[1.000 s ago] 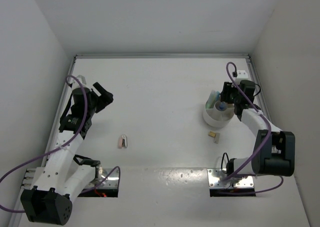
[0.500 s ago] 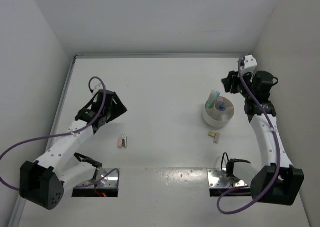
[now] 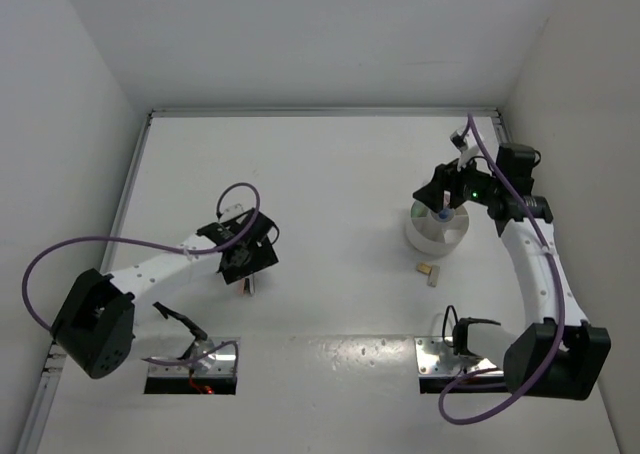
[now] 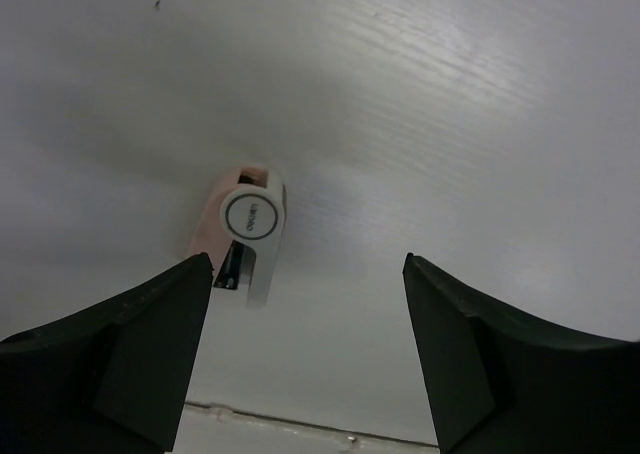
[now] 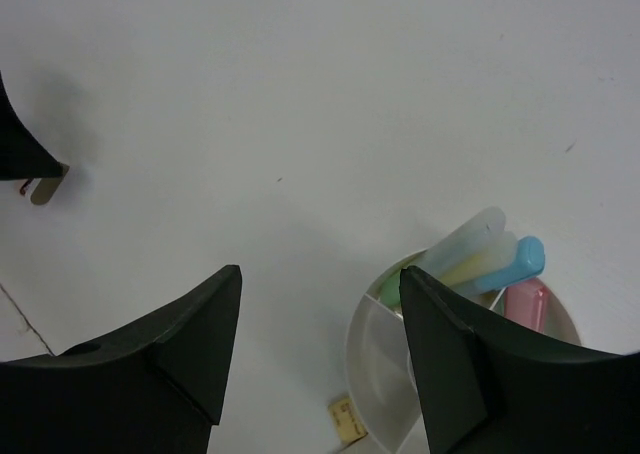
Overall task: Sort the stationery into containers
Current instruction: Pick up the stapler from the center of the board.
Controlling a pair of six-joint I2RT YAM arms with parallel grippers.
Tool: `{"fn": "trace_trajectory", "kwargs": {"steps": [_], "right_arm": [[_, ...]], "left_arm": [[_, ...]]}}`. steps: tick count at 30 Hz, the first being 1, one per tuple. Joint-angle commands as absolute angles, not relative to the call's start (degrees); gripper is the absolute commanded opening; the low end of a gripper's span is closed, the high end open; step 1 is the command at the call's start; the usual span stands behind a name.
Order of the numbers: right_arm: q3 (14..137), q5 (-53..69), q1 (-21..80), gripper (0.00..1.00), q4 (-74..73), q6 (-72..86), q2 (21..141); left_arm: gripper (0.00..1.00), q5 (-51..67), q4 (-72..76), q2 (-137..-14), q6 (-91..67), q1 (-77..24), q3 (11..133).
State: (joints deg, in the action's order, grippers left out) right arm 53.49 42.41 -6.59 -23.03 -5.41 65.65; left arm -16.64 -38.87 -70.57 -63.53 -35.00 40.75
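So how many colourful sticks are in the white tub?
4: a pale green stick, a yellow stick and a blue stick side by side, a pink stick next to them. The right gripper may hide more.

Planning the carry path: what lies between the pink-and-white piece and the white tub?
Only bare table separates the piece from the tub, in the top view.

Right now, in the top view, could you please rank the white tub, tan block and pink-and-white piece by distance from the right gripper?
1. White tub, directly under the right gripper.
2. Tan block, just beside the tub, on its near side.
3. Pink-and-white piece, far across on the left side.
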Motion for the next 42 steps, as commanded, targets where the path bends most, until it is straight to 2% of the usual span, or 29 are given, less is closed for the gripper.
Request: {"fn": "trace_trajectory", "kwargs": {"steps": [1, 5, 12, 15, 22, 26, 31, 35, 42], "right_arm": [[53.5, 45.2, -6.6, 0.65, -22.4, -7.0, 62.4], [53.5, 45.2, -7.1, 0.65, -22.4, -7.0, 62.4], [53.5, 44.6, -7.1, 0.66, -21.9, -6.5, 62.4], [53.0, 44.6, -7.1, 0.66, -21.9, -6.5, 61.9], [53.0, 44.6, -7.6, 0.66, -21.9, -6.5, 61.3], [53.0, 44.0, -7.6, 0.66, -21.9, -6.0, 60.8], [53.0, 44.0, -7.6, 0.66, -21.9, -6.0, 60.8], [53.0, 44.0, -7.6, 0.66, -21.9, -6.0, 60.8], [53.0, 44.0, -7.6, 0.66, -21.9, -6.0, 60.8]], "left_arm": [[0.83, -22.8, -45.2, -72.2, -69.2, -37.5, 42.5], [0.83, -26.8, -48.5, -72.8, -71.0, -38.8, 43.6], [0.82, -26.6, -49.1, -76.9, -70.6, -39.4, 44.1], [0.74, -25.9, -46.8, -79.5, -68.6, -38.9, 44.1], [0.70, -22.4, -43.1, -81.2, -65.5, -37.2, 42.9], [0.59, -21.3, -41.9, -81.7, -64.2, -37.2, 41.8], [0.53, -20.7, -40.9, -83.0, -63.6, -37.2, 41.3], [0.31, -20.1, -40.3, -83.0, -63.1, -37.2, 41.3], [0.14, -19.5, -40.3, -80.2, -60.1, -40.2, 46.6]]}}
